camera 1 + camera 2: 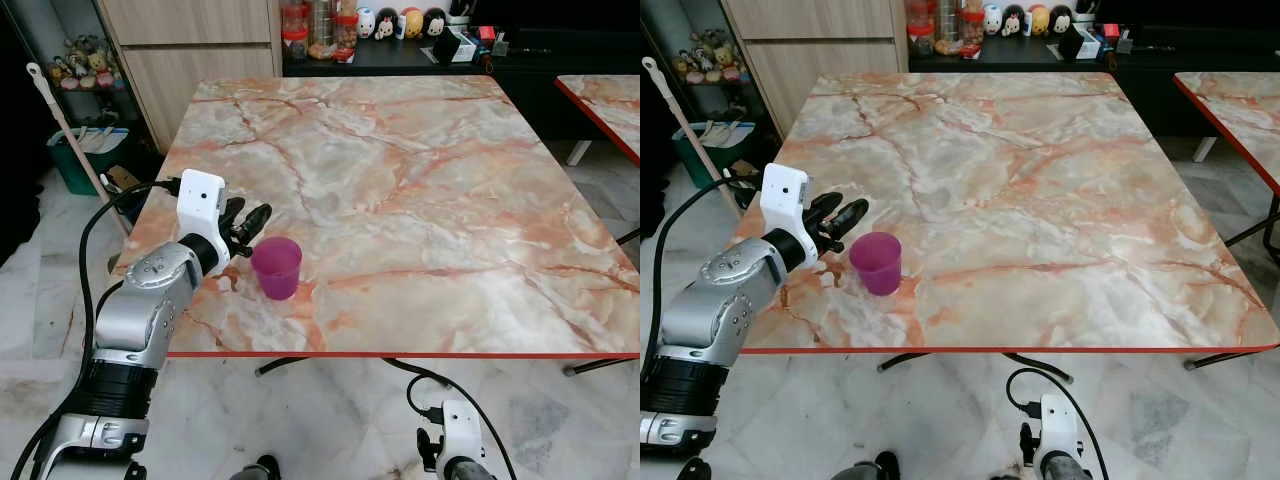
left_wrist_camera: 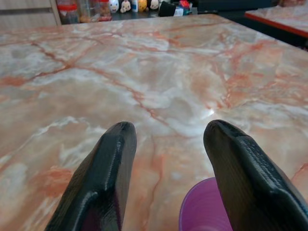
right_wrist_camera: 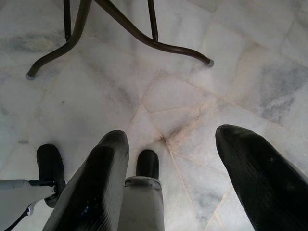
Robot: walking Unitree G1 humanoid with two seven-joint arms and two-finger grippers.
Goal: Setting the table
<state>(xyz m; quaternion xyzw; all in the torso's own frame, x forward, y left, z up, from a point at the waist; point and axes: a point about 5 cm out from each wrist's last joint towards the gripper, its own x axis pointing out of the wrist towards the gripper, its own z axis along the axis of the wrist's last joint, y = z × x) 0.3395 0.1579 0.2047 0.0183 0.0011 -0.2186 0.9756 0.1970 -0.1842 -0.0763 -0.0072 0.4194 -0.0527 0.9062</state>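
Standing upright near the front left corner of the marble surface, a purple cup is a little back from the red front edge. The left tool hovers just beside the cup, on its left and slightly behind it, above the surface near the left edge. Its two black fingers are spread apart and grip nothing. In the left wrist view the rim of the cup shows low between the fingers, closer to one of them, and I cannot tell if that finger touches it. From the head views the fingertips seem just apart from the cup.

The right tool hangs low under the front edge, over the pale marble floor. Its fingers are released too, wide apart, with nothing between them.
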